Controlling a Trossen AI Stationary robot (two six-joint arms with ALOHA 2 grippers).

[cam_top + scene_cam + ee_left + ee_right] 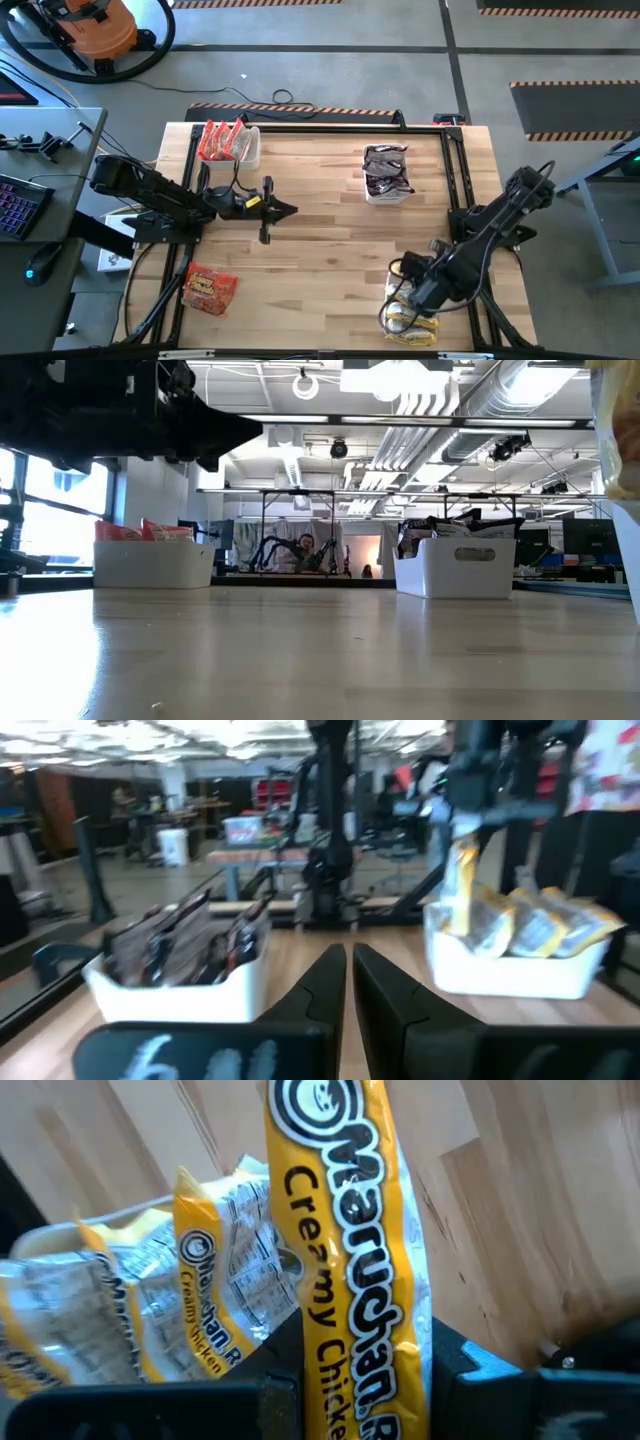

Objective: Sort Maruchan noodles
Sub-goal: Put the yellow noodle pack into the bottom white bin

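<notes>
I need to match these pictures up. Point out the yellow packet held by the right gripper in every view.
High view: yellow packet at the bottom right, under the right gripper, over the yellow-packet bin.
Low view: only a blurred yellow strip at the right edge.
Left wrist view: hanging above that bin.
Right wrist view: centre, clamped upright.
Shared landmark: the bin of dark packets.
</notes>
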